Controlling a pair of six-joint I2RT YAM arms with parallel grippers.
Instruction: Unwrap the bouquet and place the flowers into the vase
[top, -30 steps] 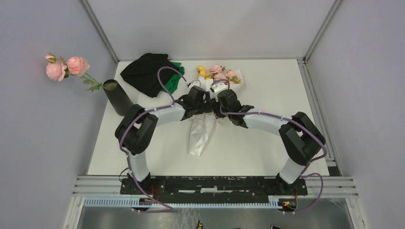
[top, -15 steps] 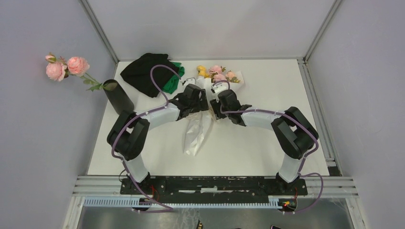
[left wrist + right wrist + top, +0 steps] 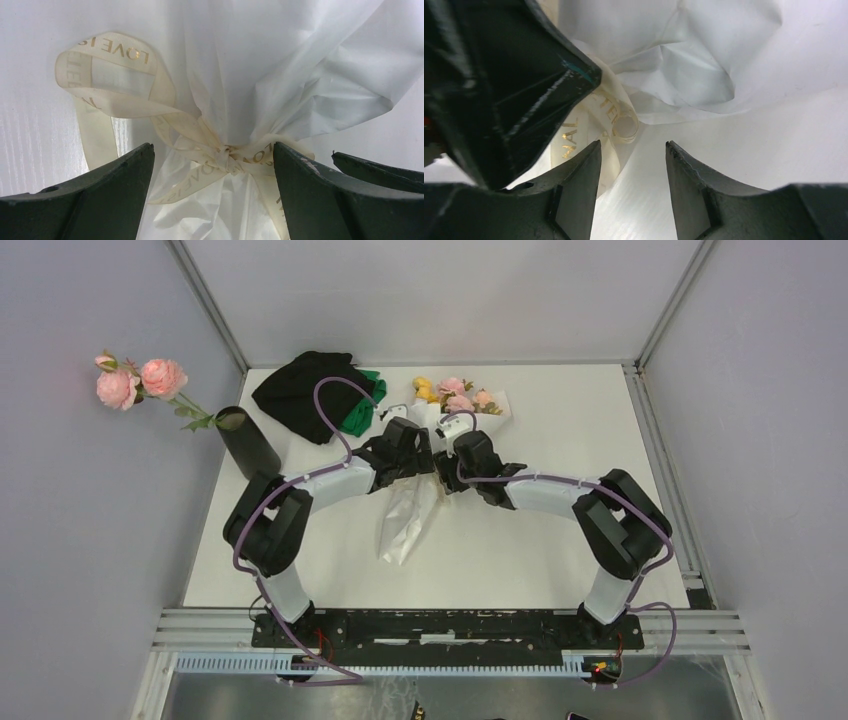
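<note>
The bouquet (image 3: 425,465) lies flat on the table (image 3: 560,540), wrapped and tied. Its paper (image 3: 405,525) tail trails towards 7 o'clock, nearest the arm bases. Both arms bend inward to meet just beyond it at the waist, because the ribbon (image 3: 110,70) must come off there before anything else can.

The left gripper (image 3: 212,147) stands over the knot (image 3: 227,152) with its fingers spread wide, one on each side and touching nothing. One loop (image 3: 107,75) lies slack at its 10 o'clock. That straddle looks like lining up on the tie, not a hold.

The right gripper (image 3: 633,144) comes in from the 3 o'clock side, close against the left one. Its fingers are partly apart with bare table between them. A curl of ribbon sits just beside its left finger, unclamped. It is likely placed to pin the paper or take a ribbon end while the other arm pulls.

Farther out, the flowers (image 3: 455,395) point towards 1 o'clock, inside the paper. The vase (image 3: 247,443) stands well apart at 9 o'clock on the table's left edge. It holds a separate rose stem (image 3: 135,380). A cloth (image 3: 310,395) heap sits at 11 o'clock.
</note>
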